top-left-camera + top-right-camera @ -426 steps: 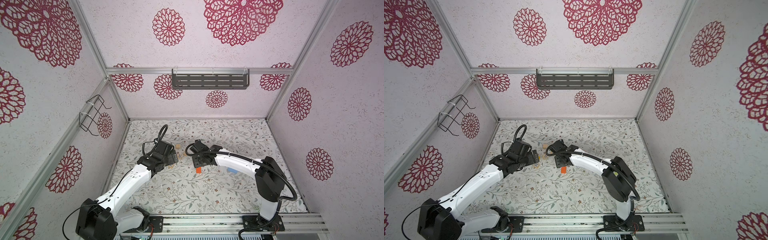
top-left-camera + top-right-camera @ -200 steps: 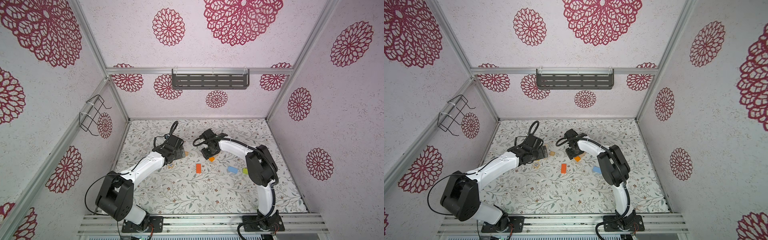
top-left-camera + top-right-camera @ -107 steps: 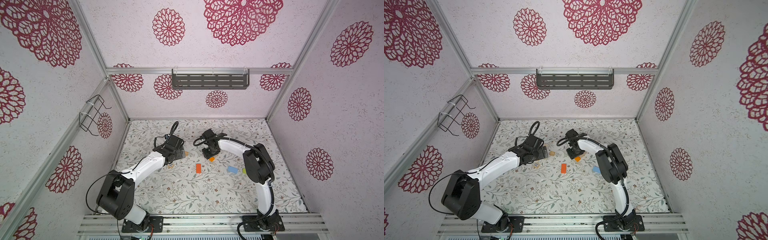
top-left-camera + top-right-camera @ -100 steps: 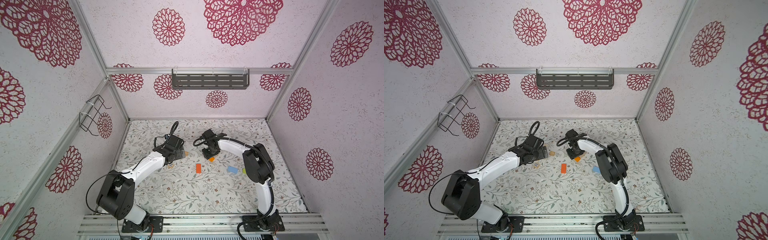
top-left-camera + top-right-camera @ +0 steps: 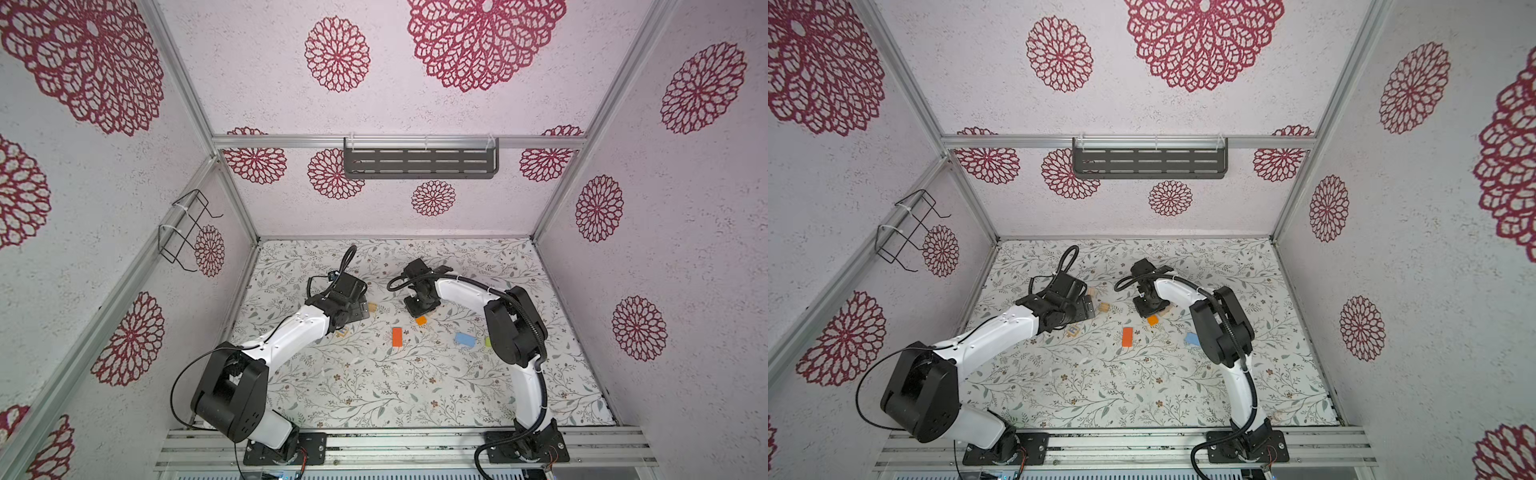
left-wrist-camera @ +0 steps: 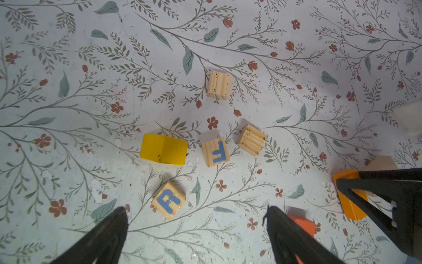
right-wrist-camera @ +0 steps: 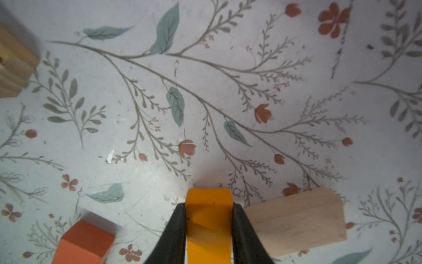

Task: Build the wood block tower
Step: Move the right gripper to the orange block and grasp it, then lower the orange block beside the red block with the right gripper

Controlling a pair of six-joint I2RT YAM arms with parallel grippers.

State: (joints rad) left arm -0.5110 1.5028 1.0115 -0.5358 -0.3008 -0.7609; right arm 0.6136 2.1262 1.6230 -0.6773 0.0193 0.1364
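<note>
The wood blocks lie scattered on the floral floor; there is no tower. My right gripper (image 7: pixel 209 204) is shut on an orange block (image 7: pixel 208 219), low at the floor, with a tan block (image 7: pixel 296 221) beside one finger and a red-orange brick (image 7: pixel 84 242) on the other side. In both top views the orange block (image 5: pixel 421 320) pokes out under that gripper. My left gripper (image 6: pixel 195 209) hangs open above the floor near a cube printed R (image 6: pixel 169 200). Beyond it lie a yellow roof piece (image 6: pixel 163 149), an F cube (image 6: pixel 215 152) and two plain cubes (image 6: pixel 250 139).
A blue brick (image 5: pixel 465 339) and a lime-green one (image 5: pixel 487 342) lie by the right arm's elbow. The red-orange brick (image 5: pixel 397 336) lies mid-floor. A grey shelf (image 5: pixel 419 163) hangs on the back wall and a wire basket (image 5: pixel 185 230) on the left wall.
Both arms reached farther back over the floor. In the last second the right gripper's jaws came together onto the orange block. The left gripper stayed open and moved a little.
</note>
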